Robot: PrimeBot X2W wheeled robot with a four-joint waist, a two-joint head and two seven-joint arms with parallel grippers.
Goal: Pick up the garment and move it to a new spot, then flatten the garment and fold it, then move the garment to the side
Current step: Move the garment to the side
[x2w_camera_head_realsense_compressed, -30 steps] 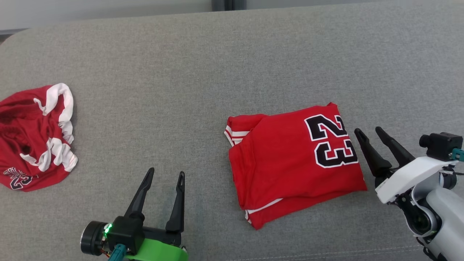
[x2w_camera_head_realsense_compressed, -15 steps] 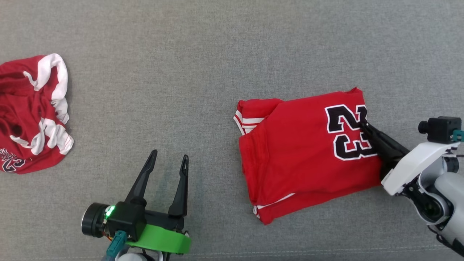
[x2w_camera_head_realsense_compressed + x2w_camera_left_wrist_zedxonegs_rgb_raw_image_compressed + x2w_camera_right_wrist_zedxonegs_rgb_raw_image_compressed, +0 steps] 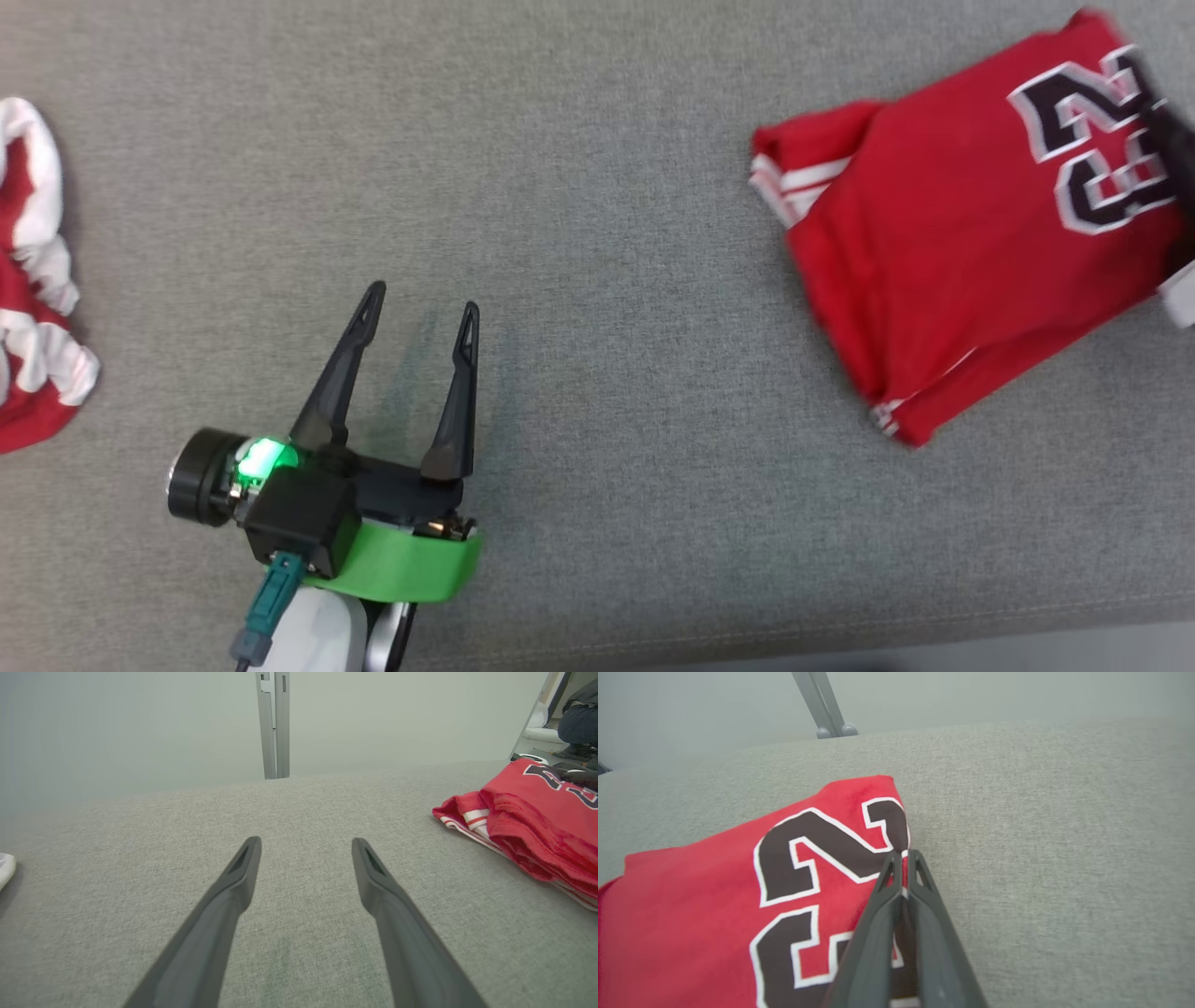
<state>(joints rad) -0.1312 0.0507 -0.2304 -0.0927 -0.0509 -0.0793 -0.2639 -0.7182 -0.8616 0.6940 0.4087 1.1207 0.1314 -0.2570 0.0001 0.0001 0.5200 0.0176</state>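
Observation:
The garment [image 3: 962,243] is a folded red jersey with a black "23", lying on the grey fabric surface at the upper right of the head view. My right gripper [image 3: 1162,117] is blurred at that view's right edge, over the number. In the right wrist view the right gripper [image 3: 902,856] is shut on the garment [image 3: 714,896] at its edge beside the number. My left gripper [image 3: 422,299] stands open over bare fabric, well left of the garment. The left wrist view has the left gripper [image 3: 306,844] with nothing between its fingers, and the garment [image 3: 528,812] at the right.
A second red and white garment [image 3: 28,308] lies crumpled at the far left edge. The grey surface's front edge [image 3: 840,644] runs along the bottom of the head view. A pale wall with a grey post [image 3: 273,723] stands behind the surface.
The right gripper has gone from open beside the garment to shut on its numbered edge, and the garment has slid right, away from the crumpled one. The head camera has also shifted.

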